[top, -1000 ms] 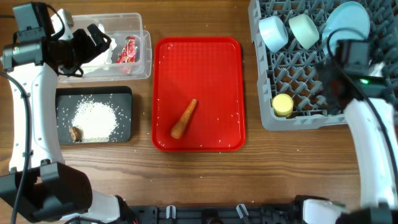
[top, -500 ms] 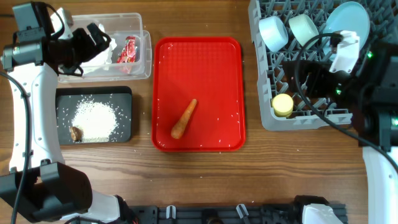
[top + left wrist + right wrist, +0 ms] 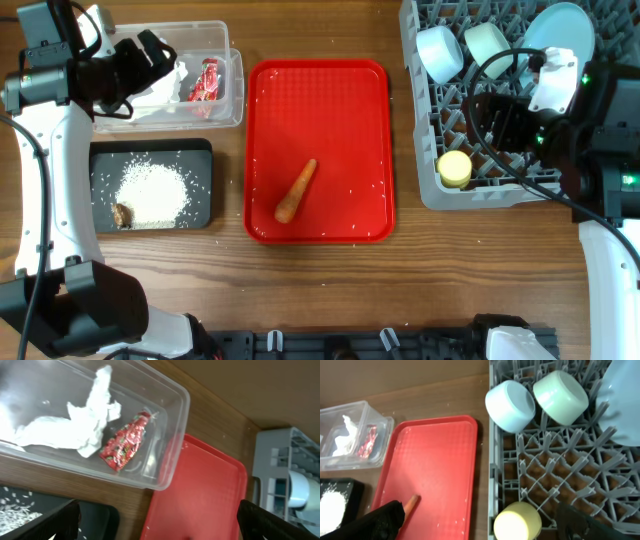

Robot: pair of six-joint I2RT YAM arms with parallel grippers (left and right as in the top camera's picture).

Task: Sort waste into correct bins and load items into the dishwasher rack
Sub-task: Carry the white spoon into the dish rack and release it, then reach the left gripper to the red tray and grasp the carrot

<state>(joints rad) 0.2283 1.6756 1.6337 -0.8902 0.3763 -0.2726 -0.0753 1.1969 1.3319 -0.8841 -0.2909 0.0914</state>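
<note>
An orange carrot (image 3: 296,190) lies on the flat red tray (image 3: 370,120). The clear tub (image 3: 234,100) holds a red wrapper (image 3: 207,80) and a white tissue (image 3: 160,88). The black tray (image 3: 200,160) holds rice (image 3: 152,193) and a brown lump (image 3: 123,214). The grey rack (image 3: 480,190) holds a pale blue bowl (image 3: 438,52), a mint bowl (image 3: 488,48), a blue plate (image 3: 560,30) and a yellow cup (image 3: 455,168). My left gripper (image 3: 150,62) is open and empty above the tub. My right gripper (image 3: 500,120) is open and empty above the rack. The spoon is out of view.
The red tray carries a few stray rice grains (image 3: 352,192). The rack's middle rows of pegs (image 3: 560,475) stand bare between the bowls and the cup (image 3: 517,521). Bare wood lies along the table's front edge (image 3: 320,270).
My right gripper has risen and turned above the rack. My left gripper has shifted slightly up over the tub. The objects have not moved.
</note>
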